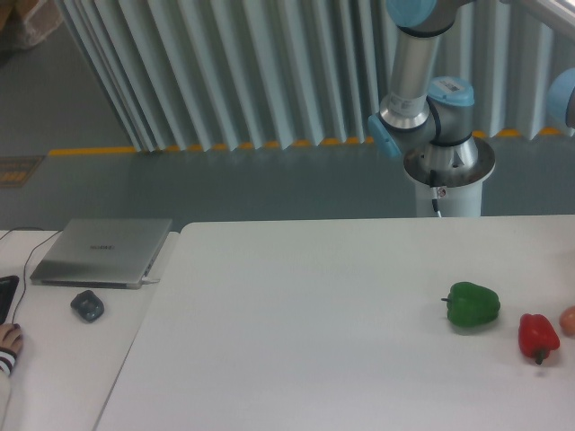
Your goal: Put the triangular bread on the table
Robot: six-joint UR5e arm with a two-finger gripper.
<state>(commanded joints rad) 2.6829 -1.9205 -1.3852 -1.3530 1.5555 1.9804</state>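
Hand (8,340) at the lower left edge of the frame, one only, resting on the narrower worktop (63,386), with a striped cuff below it. Just right of that, one small dark rounded object (87,306), lying apart from the hand. Above it, toward the middle left, one silver laptop (101,251), closed and flat, with a thin dark cable (30,250) curving past its left side.

Filling the middle and right of the frame, one wide white worktop (305,323), set against the narrower one.

Standing behind its far edge in the upper right, one arm (422,90) on a white pedestal: grey tube, pale blue joint caps, rising out through the top of the frame. Tool out of frame, so grip impossible to tell: released, clenched or grasping.

In the lower right, two peppers, both lying on the wide worktop: one green pepper (473,304), then near it but apart one red pepper (537,336), lower in the frame. At the right edge, one pale orange-pink round thing (569,320), cut off by the border, just beside the red pepper.

Triangular bread nowhere in view; place impossible to tell.
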